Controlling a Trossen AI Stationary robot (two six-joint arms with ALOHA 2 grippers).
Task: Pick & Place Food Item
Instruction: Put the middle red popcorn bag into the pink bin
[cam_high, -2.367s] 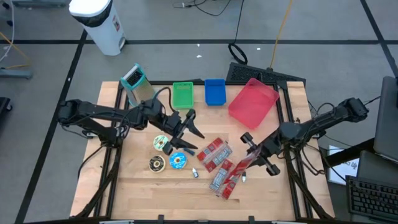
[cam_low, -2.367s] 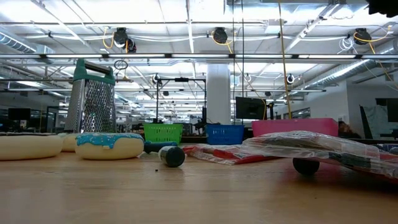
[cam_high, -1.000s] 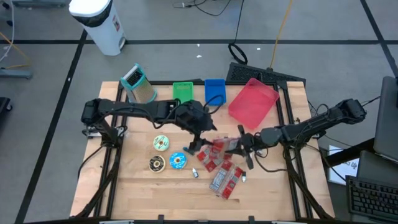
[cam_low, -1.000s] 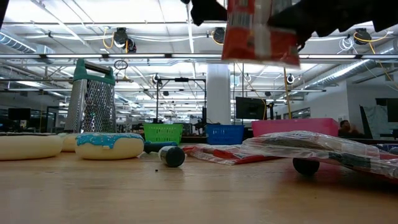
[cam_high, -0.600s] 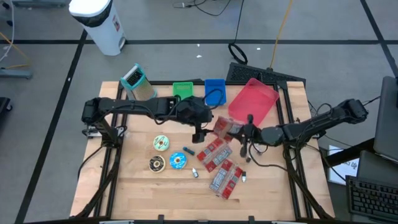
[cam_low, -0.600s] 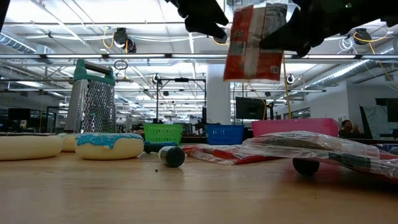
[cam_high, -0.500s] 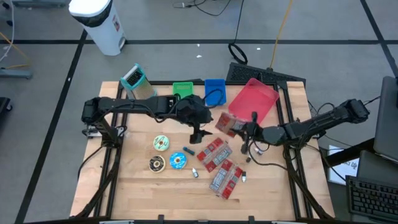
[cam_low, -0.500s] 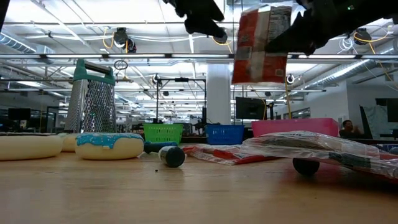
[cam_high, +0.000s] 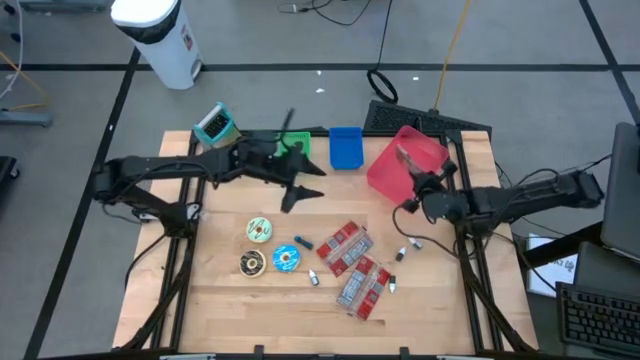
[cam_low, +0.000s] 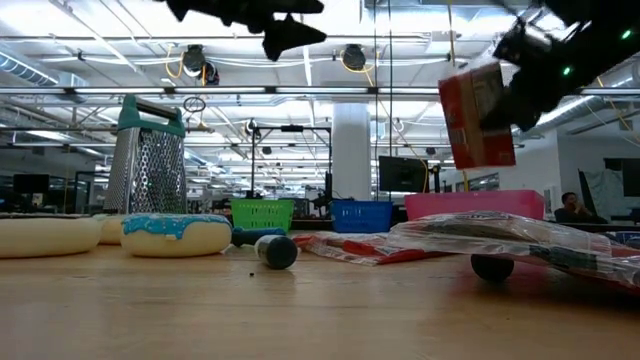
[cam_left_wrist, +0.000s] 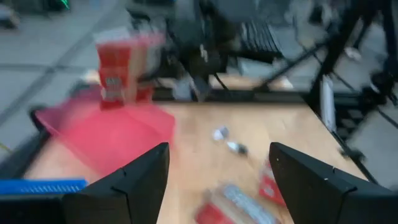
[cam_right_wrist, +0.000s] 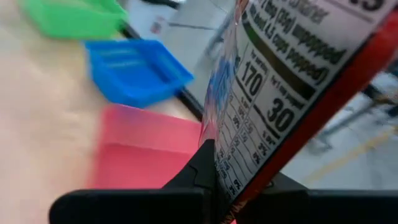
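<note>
step: carry to red tray (cam_high: 392, 178) | right gripper (cam_high: 412, 182) fingers clamped on popcorn packet (cam_low: 478, 117) | left gripper (cam_high: 300, 178) fingers spread, empty | advice: centre over tray, lower before releasing

A large open-plan robotics lab or workshop. Exposed ceiling beams (cam_low: 300, 92) carry hanging cable reels (cam_low: 195, 60) and strip lights, computer monitors (cam_low: 402, 173) stand in the background, and taped lines (cam_high: 300, 67) mark a grey floor around the wooden surface (cam_high: 240, 300).
</note>
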